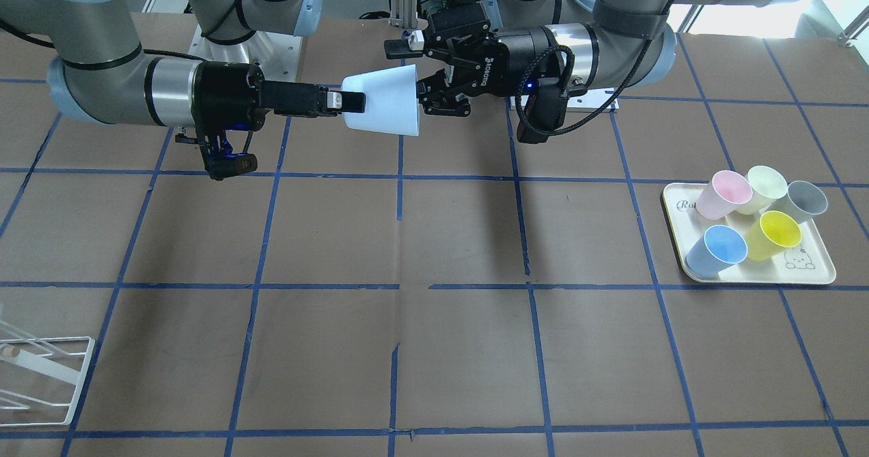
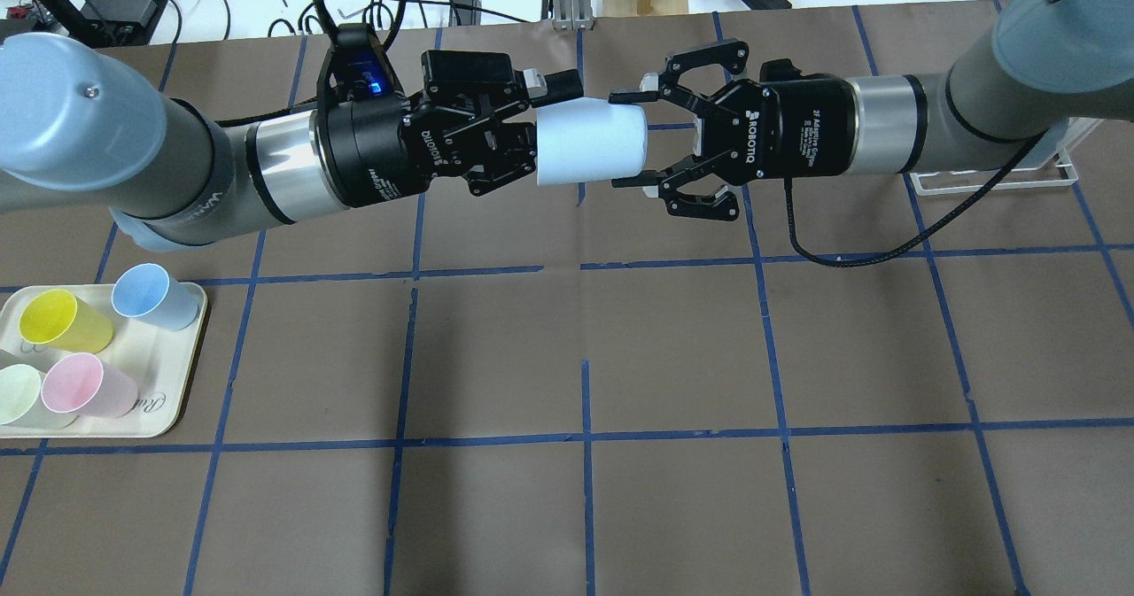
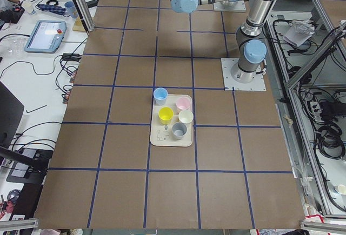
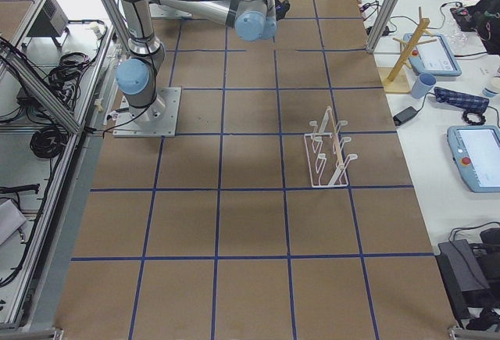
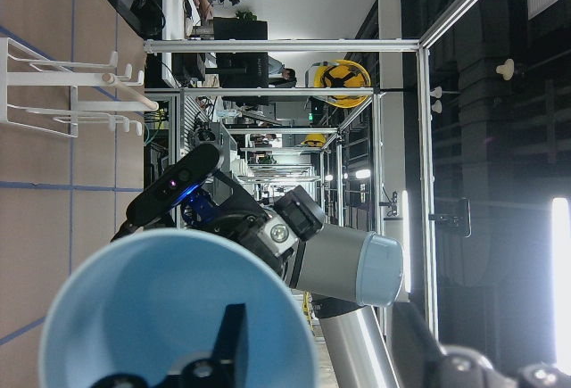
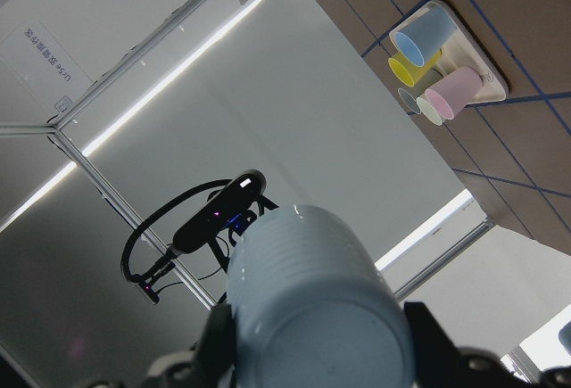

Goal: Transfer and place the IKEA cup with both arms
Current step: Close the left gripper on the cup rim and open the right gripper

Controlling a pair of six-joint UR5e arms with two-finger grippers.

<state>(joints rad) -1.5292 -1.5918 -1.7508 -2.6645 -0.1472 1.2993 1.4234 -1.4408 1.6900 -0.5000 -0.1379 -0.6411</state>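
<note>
The IKEA cup hangs in the air over the bench, a wide brown surface with blue grid lines. In the overhead view the cup is near 12 o'clock.

The left arm comes in from 9 o'clock and the right arm from 3 o'clock. Both lie almost level and they meet at the cup. A white wire rack stands on the bench at about 2 o'clock, partly under the right arm. A cream tray sits at 8 o'clock, well apart from the cup.

The cup lies on its side, with its long axis running from 9 to 3 o'clock. The wide rim points to 9 o'clock and the narrow base to 3 o'clock. It is a pale icy blue, nearly white in the light, tapered and without a handle. The right wrist view shows fine rings on its wall.

The left tool is closing on the rim, with one finger outside on the upper wall and one inside the mouth. The right tool is spread wide, with a finger on each side of the base. Its pads touch the wall.

On the tray stand a yellow cup, a periwinkle cup, a pink cup, a pale green cup and a grey cup, close together.
</note>
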